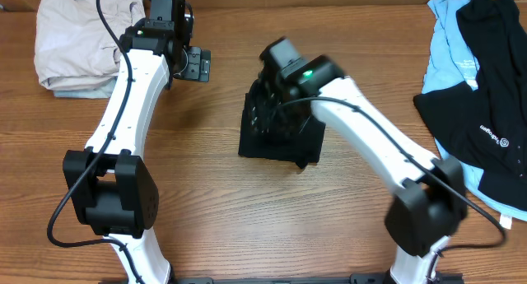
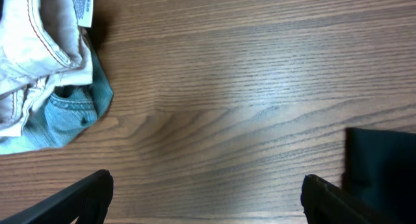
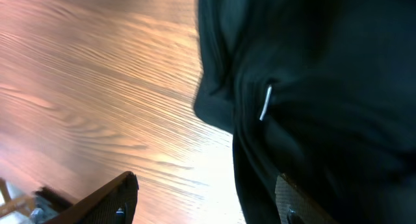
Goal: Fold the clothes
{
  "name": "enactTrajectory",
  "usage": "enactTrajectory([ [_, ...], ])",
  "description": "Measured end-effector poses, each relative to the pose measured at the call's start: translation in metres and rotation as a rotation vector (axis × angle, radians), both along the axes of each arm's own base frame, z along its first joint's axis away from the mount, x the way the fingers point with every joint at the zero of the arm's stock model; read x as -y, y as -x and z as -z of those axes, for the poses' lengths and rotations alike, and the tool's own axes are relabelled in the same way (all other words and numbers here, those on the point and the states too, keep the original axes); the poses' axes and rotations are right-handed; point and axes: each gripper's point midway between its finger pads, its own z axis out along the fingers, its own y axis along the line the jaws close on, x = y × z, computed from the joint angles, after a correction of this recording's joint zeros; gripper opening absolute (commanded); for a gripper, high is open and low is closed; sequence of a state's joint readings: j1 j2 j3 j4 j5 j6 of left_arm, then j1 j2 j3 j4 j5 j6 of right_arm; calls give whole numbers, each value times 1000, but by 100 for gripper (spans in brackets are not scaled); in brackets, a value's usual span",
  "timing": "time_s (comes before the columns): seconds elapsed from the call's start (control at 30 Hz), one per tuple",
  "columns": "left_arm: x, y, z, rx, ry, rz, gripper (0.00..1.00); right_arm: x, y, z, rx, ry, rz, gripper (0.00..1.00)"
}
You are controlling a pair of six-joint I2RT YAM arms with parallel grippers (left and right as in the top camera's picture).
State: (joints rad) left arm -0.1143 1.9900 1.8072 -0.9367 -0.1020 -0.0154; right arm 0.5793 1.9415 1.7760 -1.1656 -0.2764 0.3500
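A plain black garment (image 1: 280, 140) lies folded into a small block at the table's middle. In the right wrist view it (image 3: 312, 68) fills the right half and shows a small white tag (image 3: 265, 102). My right gripper (image 1: 265, 111) hovers over the block's left edge. It (image 3: 205, 185) is open, with one finger over bare wood and the other over the black fabric. My left gripper (image 1: 198, 66) is open and empty over bare wood left of the block. In its own view (image 2: 205, 185) the block's corner (image 2: 383, 159) shows at the right edge.
A beige garment pile (image 1: 78, 41) lies at the back left, and in the left wrist view (image 2: 39, 49) it rests on blue denim (image 2: 65, 113). A light blue garment (image 1: 449, 53) and a black one with a white logo (image 1: 486, 111) lie at the right edge.
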Motion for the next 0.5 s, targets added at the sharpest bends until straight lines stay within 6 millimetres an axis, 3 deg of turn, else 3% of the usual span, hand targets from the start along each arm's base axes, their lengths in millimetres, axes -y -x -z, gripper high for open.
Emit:
enactTrajectory([
  [0.13, 0, -2, -1, 8, 1, 0, 94, 23, -7, -56, 119, -14, 50, 71],
  [0.23, 0, -2, -1, 10, 1, 0, 94, 42, -5, -61, 120, 29, 91, 57],
  [0.33, 0, -4, -2, 18, 2, 0, 94, 56, -3, -38, 74, 79, 130, 54],
  [0.4, 1, -4, -2, 19, 3, 0, 94, 63, 8, -9, 8, 127, 137, 55],
  [0.5, 1, -4, -2, 20, 3, 0, 94, 67, 18, 18, -45, 155, 132, 51],
])
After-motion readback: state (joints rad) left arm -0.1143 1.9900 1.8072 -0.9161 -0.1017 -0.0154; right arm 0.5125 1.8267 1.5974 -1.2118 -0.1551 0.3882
